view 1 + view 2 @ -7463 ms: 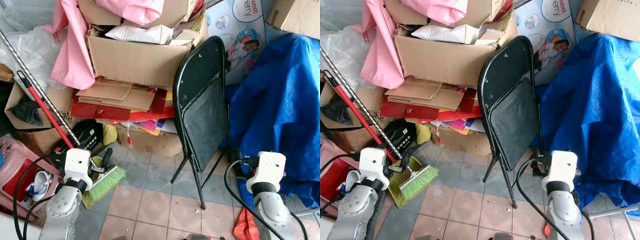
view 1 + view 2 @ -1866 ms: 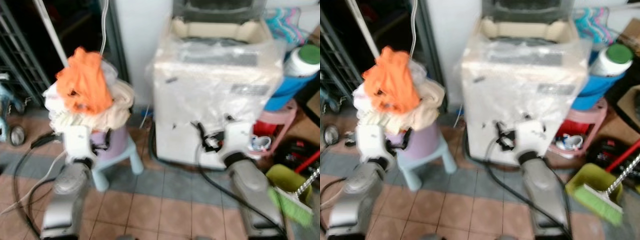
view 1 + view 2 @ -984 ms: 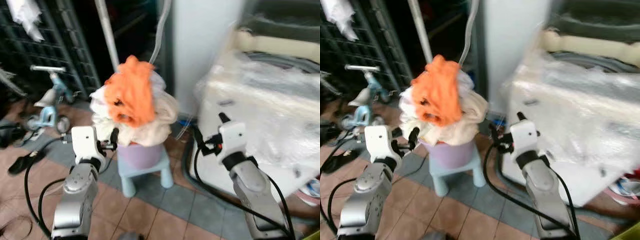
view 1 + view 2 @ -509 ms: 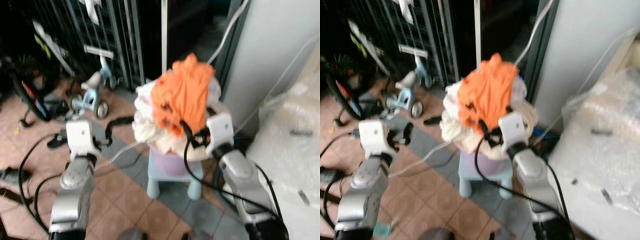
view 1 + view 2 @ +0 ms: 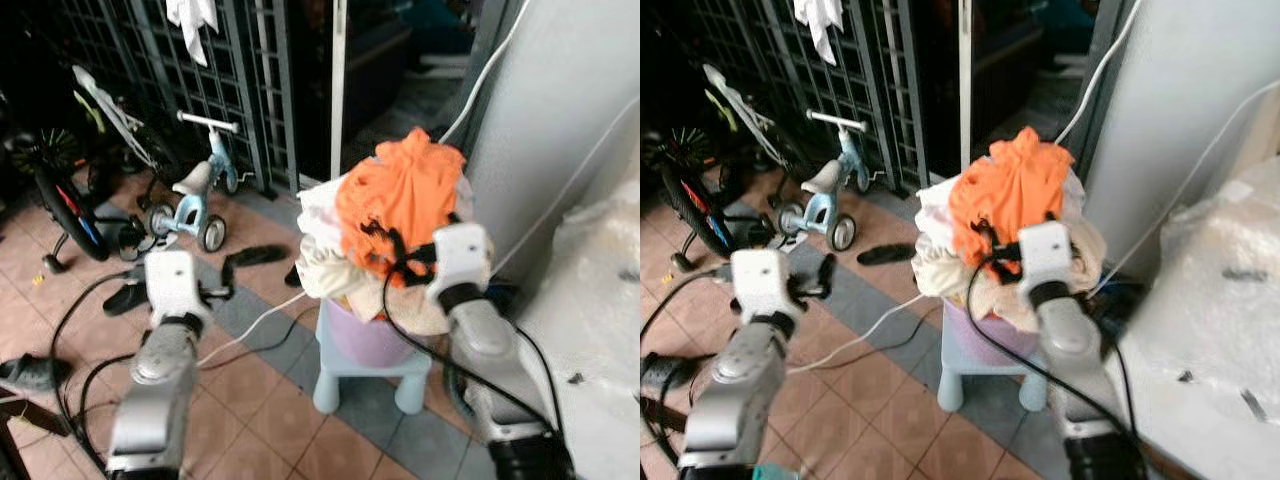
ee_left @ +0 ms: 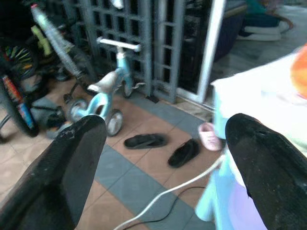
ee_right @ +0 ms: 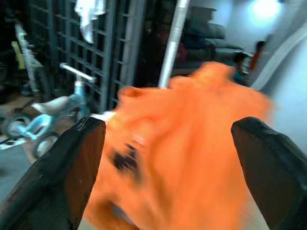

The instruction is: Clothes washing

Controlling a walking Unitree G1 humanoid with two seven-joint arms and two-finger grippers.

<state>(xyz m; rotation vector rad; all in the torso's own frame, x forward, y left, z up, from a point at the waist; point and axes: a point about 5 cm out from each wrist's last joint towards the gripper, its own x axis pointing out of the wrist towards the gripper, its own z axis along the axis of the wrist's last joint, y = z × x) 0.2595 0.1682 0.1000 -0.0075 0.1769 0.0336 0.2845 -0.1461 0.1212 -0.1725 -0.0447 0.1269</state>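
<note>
An orange garment [image 5: 400, 195] tops a heap of white and cream clothes [image 5: 320, 268] in a lilac basket [image 5: 362, 340]. The basket stands on a pale blue stool [image 5: 335, 385]. My right gripper [image 5: 398, 252] is raised against the front of the orange garment. In the right wrist view its fingers [image 7: 84, 158] are spread wide, open, with the orange cloth [image 7: 192, 143] between them. My left gripper [image 5: 222, 293] hovers open to the left of the pile, over the tiled floor. The plastic-wrapped washing machine [image 5: 600, 300] is at the right edge.
A blue tricycle [image 5: 195, 190], a bicycle [image 5: 60, 195] and a metal grille [image 5: 130, 60] stand behind on the left. Dark slippers [image 6: 144, 141] and a white cable [image 5: 250, 325] lie on the floor. A grey wall [image 5: 560, 110] rises behind the pile.
The whole view has swung from the cardboard boxes towards the laundry pile. My right gripper has come up against the orange garment; the left one has drawn away to the left.
</note>
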